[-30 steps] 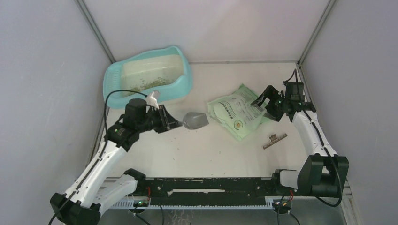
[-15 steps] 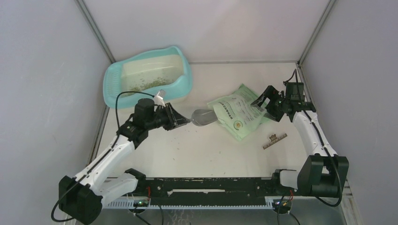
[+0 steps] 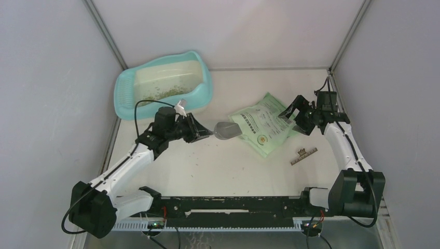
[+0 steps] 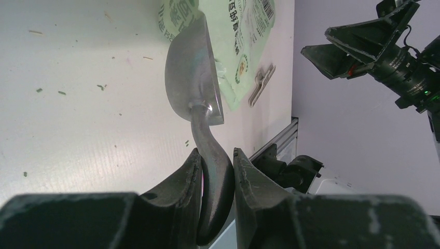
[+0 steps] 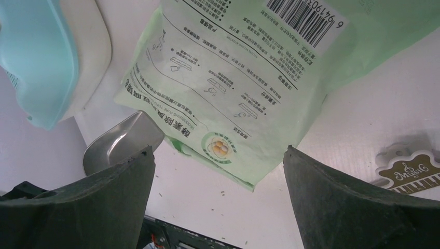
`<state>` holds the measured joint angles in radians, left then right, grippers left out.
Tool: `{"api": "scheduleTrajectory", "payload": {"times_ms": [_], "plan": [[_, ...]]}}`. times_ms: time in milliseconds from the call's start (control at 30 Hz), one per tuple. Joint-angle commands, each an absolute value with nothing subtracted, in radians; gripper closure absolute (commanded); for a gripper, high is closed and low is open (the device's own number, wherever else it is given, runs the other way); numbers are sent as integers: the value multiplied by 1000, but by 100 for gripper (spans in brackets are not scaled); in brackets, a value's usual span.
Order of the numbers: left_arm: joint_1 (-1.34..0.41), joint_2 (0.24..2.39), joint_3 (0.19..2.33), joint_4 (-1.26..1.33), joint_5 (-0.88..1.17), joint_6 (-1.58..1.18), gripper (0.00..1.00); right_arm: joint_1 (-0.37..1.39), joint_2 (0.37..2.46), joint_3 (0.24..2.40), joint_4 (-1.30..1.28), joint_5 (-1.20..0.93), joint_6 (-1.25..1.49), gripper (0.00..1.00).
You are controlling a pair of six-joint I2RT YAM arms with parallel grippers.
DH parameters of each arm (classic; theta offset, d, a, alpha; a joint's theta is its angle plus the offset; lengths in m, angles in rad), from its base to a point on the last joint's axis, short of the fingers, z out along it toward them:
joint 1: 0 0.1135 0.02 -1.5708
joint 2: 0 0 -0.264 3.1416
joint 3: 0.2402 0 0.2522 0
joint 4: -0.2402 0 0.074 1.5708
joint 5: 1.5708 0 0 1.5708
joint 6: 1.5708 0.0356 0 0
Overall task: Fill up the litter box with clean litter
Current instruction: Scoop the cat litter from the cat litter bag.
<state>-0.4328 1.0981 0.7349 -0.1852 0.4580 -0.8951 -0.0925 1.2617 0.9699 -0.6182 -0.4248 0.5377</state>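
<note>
**Holding the Scoop by the Bag**

The grey metal scoop (image 3: 227,130) might just push the flat green printed bag (image 3: 262,124) away, because nothing holds the bag down. The left pincer (image 3: 203,134) is clenched on the scoop's handle. The right pincer (image 3: 293,117) hangs wide apart and empty above the bag. The light turquoise plastic litter box (image 3: 124,88) sits at eleven o'clock on the bench (image 3: 207,171), with a few pale green-beige litter granules (image 3: 168,92) inside.

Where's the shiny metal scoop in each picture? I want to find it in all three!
Top external: the scoop is near the middle, at the left edge of the green bag.
Left wrist: the scoop is upper middle, its handle clamped in the left gripper.
Right wrist: the scoop is lower left.
Shared landmark: the green bag, right beside the scoop in every view.
</note>
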Motion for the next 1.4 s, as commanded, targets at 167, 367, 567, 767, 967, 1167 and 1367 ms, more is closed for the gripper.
{"api": "scheduleTrajectory", "payload": {"times_ms": [167,367,567,767,967,1167,1367], "plan": [[-436,981,818,-216,458,-878,84,-103,1281,1011,-593,-432,530,1],[-436,921,758,-219,448,-890,84,-103,1284,1012,-586,-434,534,1],[-436,926,751,-216,445,-891,84,-103,1282,1012,-592,-434,530,1],[-428,880,753,-285,418,-859,84,-104,1275,1012,-595,-434,530,1],[-419,853,709,-280,416,-865,84,-104,1269,1012,-596,-435,534,1],[-398,909,709,-261,424,-847,84,-104,1262,1012,-598,-435,535,1],[-393,953,708,-216,426,-856,84,-104,1267,1012,-595,-428,534,1]]}}
